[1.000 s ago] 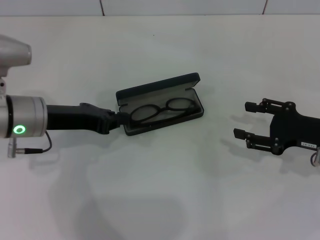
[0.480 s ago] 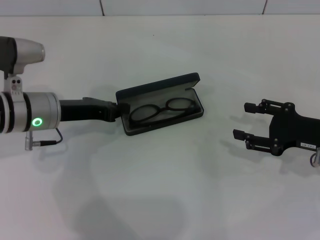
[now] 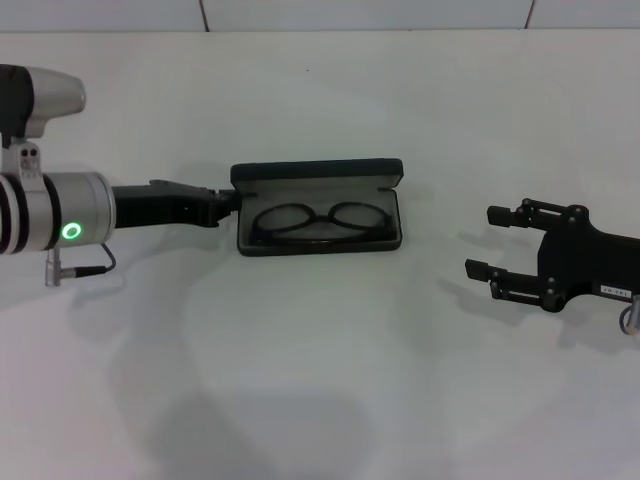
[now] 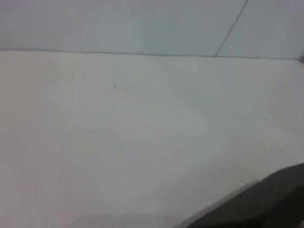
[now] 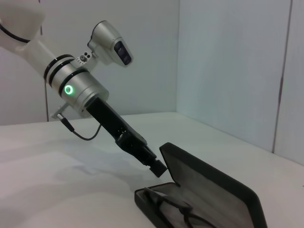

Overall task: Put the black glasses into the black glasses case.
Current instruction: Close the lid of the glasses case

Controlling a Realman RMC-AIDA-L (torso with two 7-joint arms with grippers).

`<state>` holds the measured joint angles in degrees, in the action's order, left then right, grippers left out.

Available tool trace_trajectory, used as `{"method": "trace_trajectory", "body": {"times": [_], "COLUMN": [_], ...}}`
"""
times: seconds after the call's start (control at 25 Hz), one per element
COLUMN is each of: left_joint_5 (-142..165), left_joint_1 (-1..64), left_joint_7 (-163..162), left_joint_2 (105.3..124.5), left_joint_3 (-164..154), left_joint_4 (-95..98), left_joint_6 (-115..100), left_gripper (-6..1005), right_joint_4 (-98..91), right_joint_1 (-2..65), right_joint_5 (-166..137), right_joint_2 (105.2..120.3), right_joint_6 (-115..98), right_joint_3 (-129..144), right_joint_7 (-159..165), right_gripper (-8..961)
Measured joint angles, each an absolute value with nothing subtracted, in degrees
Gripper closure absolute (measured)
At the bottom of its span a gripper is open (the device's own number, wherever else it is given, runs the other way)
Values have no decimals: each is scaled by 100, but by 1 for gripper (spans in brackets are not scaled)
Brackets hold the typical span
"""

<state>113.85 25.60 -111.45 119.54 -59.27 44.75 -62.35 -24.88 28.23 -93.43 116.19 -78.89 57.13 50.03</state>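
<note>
Left gripper [image 3: 232, 200] sits at the 9 o'clock end of the black glasses case [image 3: 320, 212], tip right at the lid's corner. Its fingers are all but closed, though my left wrist feed shows only bare table [image 4: 118, 142]. From the right wrist feed the same tip [image 5: 159, 167] looks to be touching the lid edge, though I can't confirm contact.

Going near to far: right gripper [image 3: 495, 240] is parked at 3 o'clock, well apart from the case, fingers spread and holding nothing. Mid table, the case lies open, lid standing up along its 12 o'clock side. The black glasses [image 3: 318, 219] lie inside the tray, lenses side by side, one temple showing across the grey lining. Beyond that, just table up to the wall.

Handling call: glasses look light, thin-framed and fragile, with lenses that scratch, so I wouldn't pinch them. If they need a nudge, take the bridge or a temple near the hinge. The case looks stiff and light, likely to slide on this smooth top. For closing, I'd push the lid's top edge down, bracing the base.
</note>
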Motion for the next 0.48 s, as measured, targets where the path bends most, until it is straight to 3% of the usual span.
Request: {"method": "trace_trajectory", "body": {"times": [0.48], "left_joint_5": [11351], "left_joint_1": [2841], "left_joint_7": [-11015], "left_joint_2": [11969], "left_joint_3": [-5895], "left_joint_4": [4286], "left_joint_6": [-6019], "left_gripper": [976], "right_joint_4": [-2469], "right_joint_1": [2830], "right_joint_5": [-9343], "right_joint_2": [11619], "right_joint_6": [-7895], "right_joint_3": [5722], "right_joint_7": [5006], "right_gripper": [259]}}
